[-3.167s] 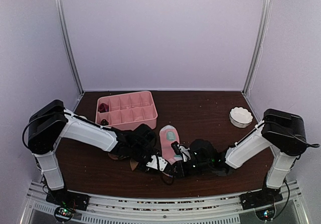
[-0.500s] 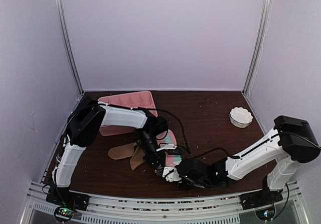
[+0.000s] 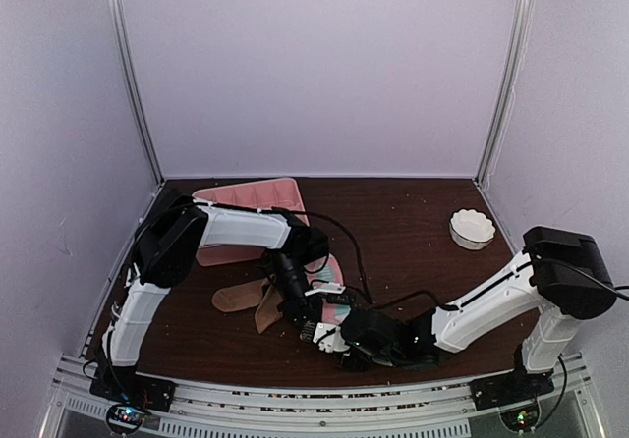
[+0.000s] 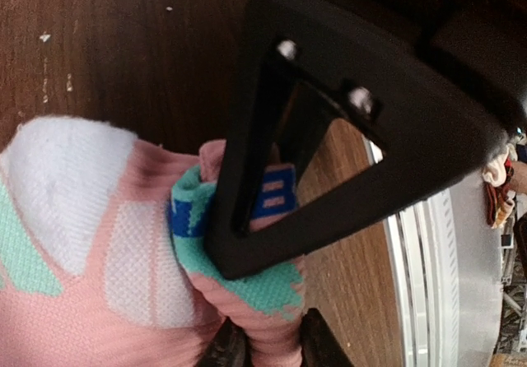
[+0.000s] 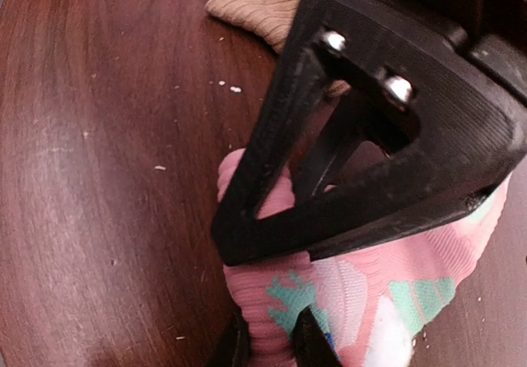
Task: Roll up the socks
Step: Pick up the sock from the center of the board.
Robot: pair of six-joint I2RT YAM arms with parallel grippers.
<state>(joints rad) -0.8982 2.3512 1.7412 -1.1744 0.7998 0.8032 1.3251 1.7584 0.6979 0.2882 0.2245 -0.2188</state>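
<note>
Top external view: the pink sock [image 3: 336, 263] lies 12 to 6 o'clock. At its 6 o'clock end the left claw [image 4: 273, 346] and right claw [image 5: 265, 346] both pinch its fabric, equally near.

Near the middle of the surface's [image 3: 413, 217] near edge, the left pincer [image 3: 313, 328] and right pincer [image 3: 344, 346] meet at the pink sock's [image 3: 332, 269] near end. Two tan socks [image 3: 241, 297] lie just left of it. A white bowl [image 3: 472, 229] sits by the right edge.

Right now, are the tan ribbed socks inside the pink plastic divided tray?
No, the tan ribbed socks lie on the brown wooden table, nearer the arms than the pink plastic divided tray.
</note>
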